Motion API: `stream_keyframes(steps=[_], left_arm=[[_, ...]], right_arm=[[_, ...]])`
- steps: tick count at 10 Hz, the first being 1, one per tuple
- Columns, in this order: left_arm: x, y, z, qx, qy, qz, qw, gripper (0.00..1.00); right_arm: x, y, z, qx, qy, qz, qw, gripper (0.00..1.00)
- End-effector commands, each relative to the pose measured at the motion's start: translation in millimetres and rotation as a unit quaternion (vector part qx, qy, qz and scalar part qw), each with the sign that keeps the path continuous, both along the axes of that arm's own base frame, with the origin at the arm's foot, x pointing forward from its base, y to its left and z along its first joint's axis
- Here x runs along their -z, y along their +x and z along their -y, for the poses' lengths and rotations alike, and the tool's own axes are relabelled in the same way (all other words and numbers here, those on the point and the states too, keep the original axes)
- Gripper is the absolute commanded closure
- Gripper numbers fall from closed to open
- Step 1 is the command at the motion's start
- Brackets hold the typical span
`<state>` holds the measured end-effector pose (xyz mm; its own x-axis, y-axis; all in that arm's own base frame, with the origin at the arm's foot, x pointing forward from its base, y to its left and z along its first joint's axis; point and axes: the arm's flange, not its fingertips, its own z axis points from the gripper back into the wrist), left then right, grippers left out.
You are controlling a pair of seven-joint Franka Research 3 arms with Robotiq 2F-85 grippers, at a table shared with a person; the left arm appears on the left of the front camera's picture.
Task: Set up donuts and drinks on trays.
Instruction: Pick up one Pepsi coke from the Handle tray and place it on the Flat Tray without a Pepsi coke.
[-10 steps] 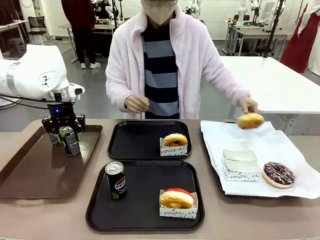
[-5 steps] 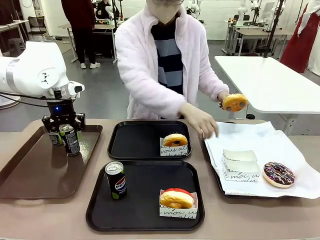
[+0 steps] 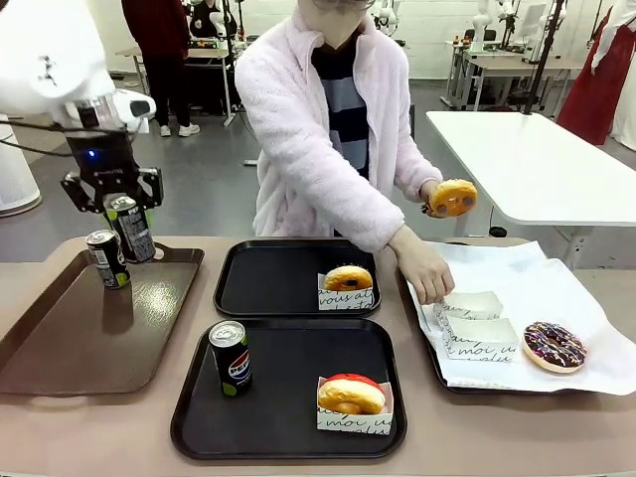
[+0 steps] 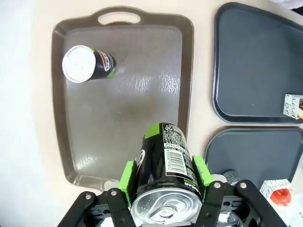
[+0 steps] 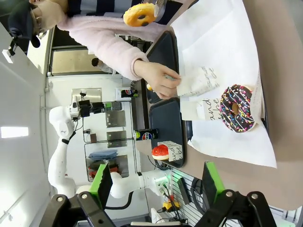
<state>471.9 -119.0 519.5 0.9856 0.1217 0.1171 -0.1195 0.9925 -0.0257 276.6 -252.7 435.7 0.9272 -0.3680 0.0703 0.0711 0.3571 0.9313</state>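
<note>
Left gripper (image 4: 164,172): green pads clamped on a slim black soda can (image 4: 165,151), silver top toward the wrist, can lifted clear. Beneath the gripper: glossy brown handled tray (image 4: 142,109); second black can (image 4: 85,64) upright on it, well apart from the held one.

Beside that tray: near black plastic tray (image 3: 288,397) carrying a third can (image 3: 231,358) and a red-glazed donut (image 3: 353,397) in a white printed sleeve; far black plastic tray (image 3: 268,278) carrying a plain golden donut (image 3: 348,280), sleeved.

Right gripper (image 5: 156,184): fingers apart, nothing between. Well ahead of it: chocolate sprinkled donut (image 5: 236,108) on white paper (image 5: 213,28); person's hand (image 5: 158,78) on a paper sleeve (image 5: 196,80); other hand (image 3: 428,196) holds up a yellow-glazed donut (image 3: 454,197).
</note>
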Motion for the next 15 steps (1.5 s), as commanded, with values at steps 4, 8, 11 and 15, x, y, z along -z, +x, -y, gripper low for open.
stream_keyframes(steps=[4, 8, 11, 15], left_arm=[[-3.3, -1.6, -1.7, -0.003, 0.0, 0.002, 1.0, 1.0], [4.2, -0.5, 4.8, 0.017, 0.012, -0.006, 1.0, 0.41], [11.8, 0.7, 46.1, 0.049, 0.033, 0.003, 0.998, 0.41], [41.9, 15.7, 117.9, 0.1, 0.03, -0.02, 0.994, 0.41]], right_arm=[[-0.5, 0.5, 0.7, 0.001, 0.007, 0.01, 1.0, 0.0], [-0.5, 0.5, 0.7, 0.001, 0.007, 0.01, 1.0, 0.0], [-0.5, 0.5, 0.7, 0.001, 0.007, 0.01, 1.0, 0.0], [-0.5, 0.5, 0.7, 0.001, 0.007, 0.01, 1.0, 0.0]])
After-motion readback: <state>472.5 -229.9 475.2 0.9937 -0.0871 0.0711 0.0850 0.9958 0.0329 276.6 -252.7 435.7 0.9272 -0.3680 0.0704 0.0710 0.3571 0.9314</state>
